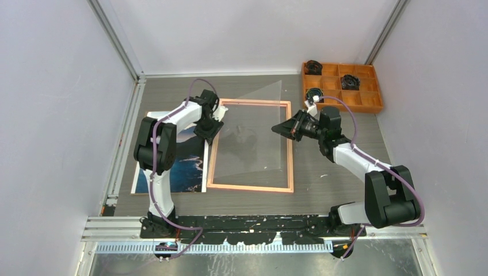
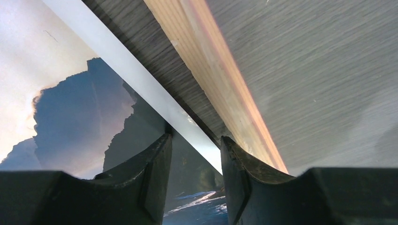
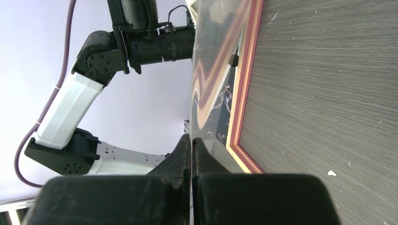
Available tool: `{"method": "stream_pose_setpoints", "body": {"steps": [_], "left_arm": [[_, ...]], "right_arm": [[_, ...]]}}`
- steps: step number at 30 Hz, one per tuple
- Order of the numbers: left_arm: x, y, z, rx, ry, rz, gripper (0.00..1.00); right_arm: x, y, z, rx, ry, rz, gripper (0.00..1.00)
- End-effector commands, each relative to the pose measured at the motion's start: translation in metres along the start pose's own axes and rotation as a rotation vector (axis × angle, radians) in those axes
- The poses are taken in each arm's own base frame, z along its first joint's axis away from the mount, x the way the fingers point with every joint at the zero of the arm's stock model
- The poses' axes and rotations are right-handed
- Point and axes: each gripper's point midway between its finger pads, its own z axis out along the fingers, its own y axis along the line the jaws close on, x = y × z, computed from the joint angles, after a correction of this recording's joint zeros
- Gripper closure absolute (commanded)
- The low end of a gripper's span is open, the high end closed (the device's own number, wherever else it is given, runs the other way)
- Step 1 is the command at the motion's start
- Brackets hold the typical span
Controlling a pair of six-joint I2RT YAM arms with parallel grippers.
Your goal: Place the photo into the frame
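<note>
The large, thin-bordered rectangular picture frame [image 1: 250, 187], tan wood with a pink tinge, lies flat in the middle of the grey wood-grain table [image 1: 339, 172]. The large glossy photo [image 1: 187, 164] — blue sea, dark mountains, pale clouds, white border — lies flat on the table just left of the frame. Its long right edge runs beside the frame's left rail with a narrow strip of table between them (the left arm covers part of the print from above).

The left gripper [image 1: 208, 131] hangs low over that edge, towards the frame's far left corner. In its wrist view the black fingers [image 2: 150, 178] stand partway apart with a plain gap. One is over the photo [image 2: 70, 108] and the other is on the side of the frame [image 2: 211, 56], and they clamp nothing.

The right gripper [image 1: 286, 129] sits at the frame's right rail, its fingers [image 3: 180, 154] pressed together on the edge of a thin clear plastic sheet [image 1: 253, 135]. This sheet is tilted over the frame's opening and mirrors the frame's rail in the right wrist view.

An orange compartment tray [image 1: 357, 109] — small dark items in several cells — stands well apart at the far right.
</note>
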Motion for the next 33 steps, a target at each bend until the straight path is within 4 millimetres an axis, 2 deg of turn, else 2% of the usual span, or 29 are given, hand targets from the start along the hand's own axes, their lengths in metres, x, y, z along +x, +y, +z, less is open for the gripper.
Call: {"method": "stream_pose_setpoints", "body": {"steps": [1,4,8,12,13,14,16,19,21,26,33], "left_arm": [[-0.013,0.002,-0.014,0.035,-0.050,-0.022,0.56],[-0.013,0.010,-0.016,0.027,-0.053,-0.039,0.57],[-0.011,0.018,-0.018,0.018,-0.056,-0.054,0.57],[-0.010,0.020,-0.019,0.014,-0.058,-0.056,0.57],[-0.010,0.020,-0.019,0.014,-0.057,-0.056,0.57],[-0.010,0.021,-0.019,0.014,-0.057,-0.056,0.57],[-0.009,0.021,-0.019,0.012,-0.055,-0.053,0.57],[-0.009,0.020,-0.019,0.015,-0.052,-0.051,0.57],[-0.009,0.021,-0.019,0.015,-0.055,-0.051,0.57],[-0.009,0.022,-0.019,0.009,-0.053,-0.046,0.58],[-0.010,0.023,-0.020,0.004,-0.054,-0.042,0.58]], "right_arm": [[-0.001,0.029,-0.001,-0.087,0.004,-0.123,0.99],[0.003,0.024,-0.003,-0.048,0.030,-0.169,0.99],[0.009,0.002,-0.004,0.066,0.062,-0.228,0.99],[0.010,-0.008,-0.003,0.120,0.061,-0.234,0.98],[0.010,-0.011,-0.002,0.132,0.058,-0.234,0.95],[0.009,-0.015,-0.002,0.147,0.054,-0.235,0.84],[0.009,-0.019,0.000,0.167,0.054,-0.244,0.74],[0.006,-0.031,-0.001,0.238,0.043,-0.243,0.52],[0.001,-0.035,-0.002,0.270,0.027,-0.249,0.44],[-0.007,-0.044,0.001,0.330,0.023,-0.242,0.38],[-0.012,-0.050,0.006,0.350,0.031,-0.243,0.36]]}}
